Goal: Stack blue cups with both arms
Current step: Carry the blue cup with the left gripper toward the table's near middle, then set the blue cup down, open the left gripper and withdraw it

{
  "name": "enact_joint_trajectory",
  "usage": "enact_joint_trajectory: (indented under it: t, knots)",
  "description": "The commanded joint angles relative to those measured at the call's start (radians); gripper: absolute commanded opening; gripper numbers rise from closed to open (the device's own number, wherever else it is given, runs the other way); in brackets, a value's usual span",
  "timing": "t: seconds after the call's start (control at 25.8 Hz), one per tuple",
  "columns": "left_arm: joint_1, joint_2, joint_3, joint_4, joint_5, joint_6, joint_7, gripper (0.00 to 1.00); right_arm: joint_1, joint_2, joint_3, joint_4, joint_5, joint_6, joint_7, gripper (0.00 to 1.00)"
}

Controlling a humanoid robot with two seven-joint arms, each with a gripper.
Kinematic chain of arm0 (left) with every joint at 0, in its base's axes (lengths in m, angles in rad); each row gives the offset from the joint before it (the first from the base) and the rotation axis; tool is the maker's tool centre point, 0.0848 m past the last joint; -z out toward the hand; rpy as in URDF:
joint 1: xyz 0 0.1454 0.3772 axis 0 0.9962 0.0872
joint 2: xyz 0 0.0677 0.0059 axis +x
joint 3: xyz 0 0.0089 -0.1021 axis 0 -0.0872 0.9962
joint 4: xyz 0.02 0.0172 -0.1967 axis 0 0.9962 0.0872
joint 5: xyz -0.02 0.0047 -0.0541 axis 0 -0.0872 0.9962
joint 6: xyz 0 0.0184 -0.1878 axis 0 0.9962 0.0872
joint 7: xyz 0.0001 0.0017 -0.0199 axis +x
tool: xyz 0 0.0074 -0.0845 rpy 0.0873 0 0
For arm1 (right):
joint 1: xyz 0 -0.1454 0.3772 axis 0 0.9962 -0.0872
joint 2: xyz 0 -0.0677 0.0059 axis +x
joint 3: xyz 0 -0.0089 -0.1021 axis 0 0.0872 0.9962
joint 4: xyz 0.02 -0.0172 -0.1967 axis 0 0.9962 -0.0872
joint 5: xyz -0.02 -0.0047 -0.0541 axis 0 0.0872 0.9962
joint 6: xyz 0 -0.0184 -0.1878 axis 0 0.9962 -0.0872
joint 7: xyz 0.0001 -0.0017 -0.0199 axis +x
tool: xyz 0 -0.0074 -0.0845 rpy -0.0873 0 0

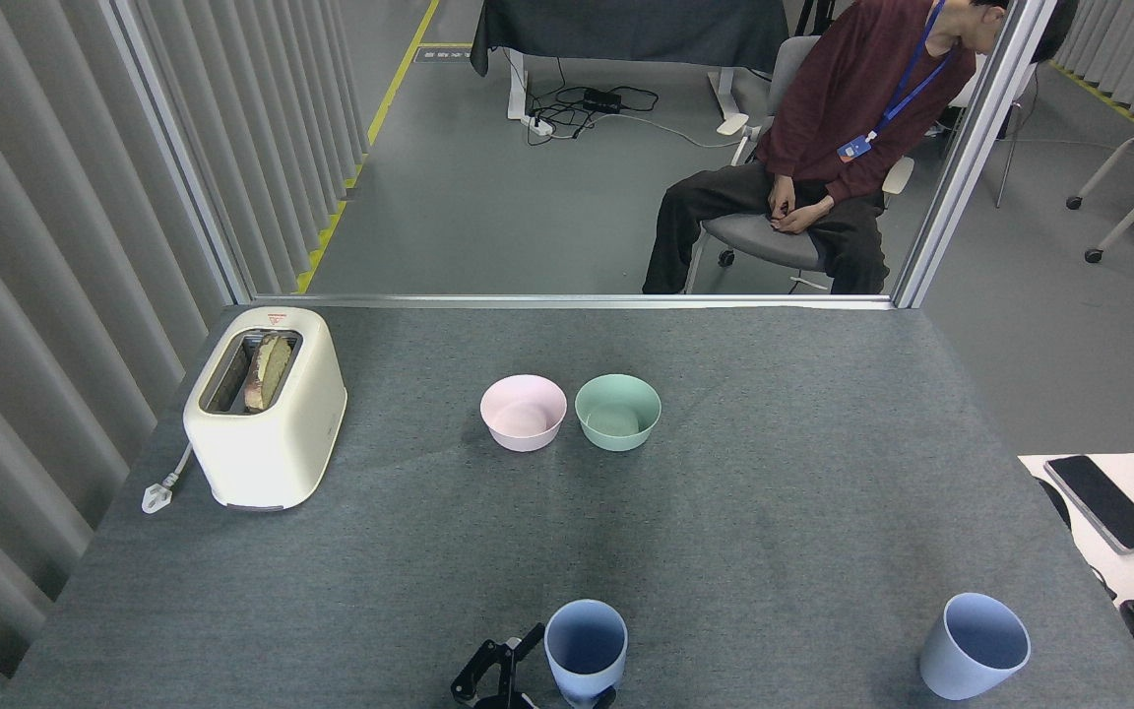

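showing the grey felt table (774, 512) from the head view, with two pale blue cups standing upright and well apart along its near edge. the near-centre blue cup (585, 650) stands at 6 o'clock of the table, mouth up. one black gripper (518, 679) rises from the bottom edge just at 8 o'clock of this cup; its thin fingers (493, 665) stand beside the cup's left wall, and a dark part shows under the cup's base at the right. it appears to be the left gripper, since it enters left of the cup, but the arm behind it is cut off by the picture's edge. whether the fingers are clamped on the cup or merely beside it cannot be told, because most of the gripper lies below the edge. the other gripper does not appear.

the second blue cup (974, 645) stands at 4 o'clock of the table, tilted slightly in view, touched by nothing.

at the table's middle, a pink bowl (523, 412) and a mint green bowl (617, 412) stand side by side, just apart, at 12 o'clock of the near-centre cup. a cream toaster (267, 409) with bread in its slot stands at 9 o'clock. beyond the far edge a person (823, 138) sits on a chair.
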Motion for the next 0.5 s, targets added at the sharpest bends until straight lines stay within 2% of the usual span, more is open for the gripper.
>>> enact_joint_trajectory:
  t: [0.0,0.47]
  knots:
    - [0.018,0.032,0.018,-0.028,0.005,-0.003,0.005,1.00,-0.002,0.002,0.000,0.000,0.000,0.001,0.000,1.00]
    - [0.175,0.126,0.110,-0.155,0.005,-0.040,0.042,1.00,-0.006,0.000,0.008,0.001,0.000,0.006,0.001,1.00]
